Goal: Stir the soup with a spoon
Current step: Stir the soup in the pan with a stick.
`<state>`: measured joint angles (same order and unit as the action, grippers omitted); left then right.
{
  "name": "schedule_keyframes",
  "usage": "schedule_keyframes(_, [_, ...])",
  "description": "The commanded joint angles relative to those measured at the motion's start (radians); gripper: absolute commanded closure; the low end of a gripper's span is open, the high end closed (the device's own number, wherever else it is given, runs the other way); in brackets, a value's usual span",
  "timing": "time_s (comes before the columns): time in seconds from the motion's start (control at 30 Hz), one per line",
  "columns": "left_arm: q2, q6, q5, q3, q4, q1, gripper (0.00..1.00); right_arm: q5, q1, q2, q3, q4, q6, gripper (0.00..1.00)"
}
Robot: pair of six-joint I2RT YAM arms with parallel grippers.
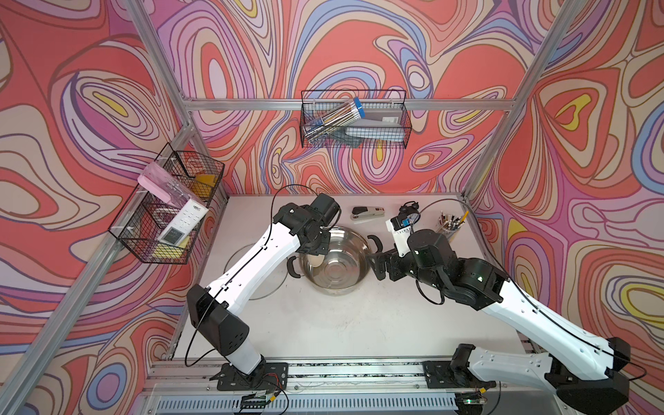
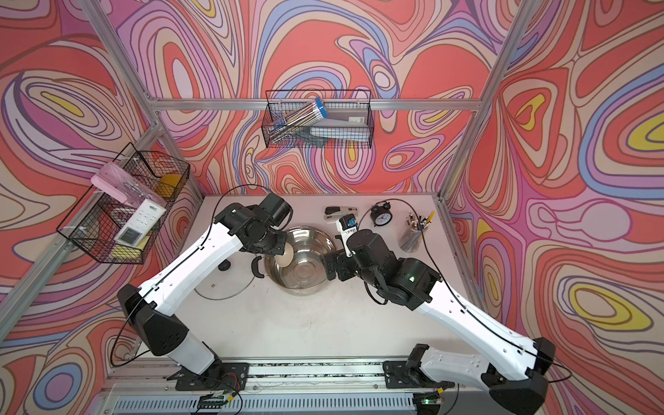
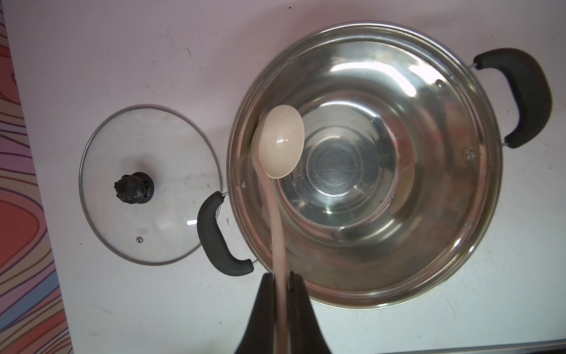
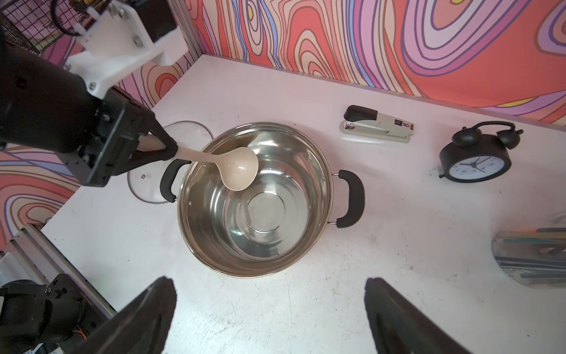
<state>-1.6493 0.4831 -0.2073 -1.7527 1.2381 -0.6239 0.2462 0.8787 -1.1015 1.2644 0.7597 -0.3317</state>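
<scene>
A steel pot with two black handles stands mid-table. My left gripper is shut on the slim handle of the cream spoon. The gripper hangs over the pot's left rim. The spoon's bowl is inside the pot, near its left wall and above the bottom. Whether clear soup lies on the shiny bottom I cannot tell. My right gripper stands open beside the pot's right handle, with nothing between its fingers.
A glass lid with a black knob lies flat left of the pot. Behind the pot are a stapler, a black alarm clock and a cup of pencils. Wire baskets hang on the walls.
</scene>
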Motion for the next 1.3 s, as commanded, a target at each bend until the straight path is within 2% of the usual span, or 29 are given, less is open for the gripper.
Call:
schedule_keyframes(0.0, [-0.032, -0.045, -0.012, -0.042, -0.059, 0.010, 1.00, 0.039, 0.005, 0.042, 0.025, 0.024, -0.030, 0.02])
schedule_keyframes(0.2, [-0.065, -0.062, 0.161, -0.073, -0.151, -0.004, 1.00, 0.053, 0.005, 0.071, 0.020, 0.038, -0.058, 0.02])
schedule_keyframes(0.4, [-0.061, -0.040, 0.278, -0.040, -0.177, -0.042, 1.00, 0.052, 0.005, 0.070, 0.019, 0.023, -0.069, 0.02])
schedule_keyframes(0.6, [0.055, 0.021, 0.257, 0.092, -0.141, -0.075, 1.00, 0.035, 0.004, 0.058, 0.022, -0.005, -0.070, 0.02])
schedule_keyframes(0.73, [0.181, 0.067, 0.204, 0.211, -0.100, -0.075, 1.00, 0.023, 0.005, 0.049, 0.020, -0.016, -0.068, 0.02])
schedule_keyframes(0.83, [0.239, 0.074, 0.167, 0.236, -0.048, -0.074, 1.00, 0.013, 0.004, 0.051, 0.007, -0.028, -0.068, 0.02])
schedule_keyframes(1.07, [0.248, 0.074, 0.067, 0.099, 0.037, -0.071, 1.00, 0.009, 0.005, 0.059, 0.012, -0.027, -0.056, 0.02])
schedule_keyframes(1.17, [0.240, 0.090, 0.139, 0.006, -0.014, -0.072, 1.00, 0.051, 0.005, 0.070, 0.050, -0.002, -0.043, 0.02])
schedule_keyframes(1.27, [0.264, 0.136, 0.217, -0.020, -0.108, -0.097, 1.00, 0.140, 0.004, 0.083, 0.114, 0.074, -0.041, 0.02])
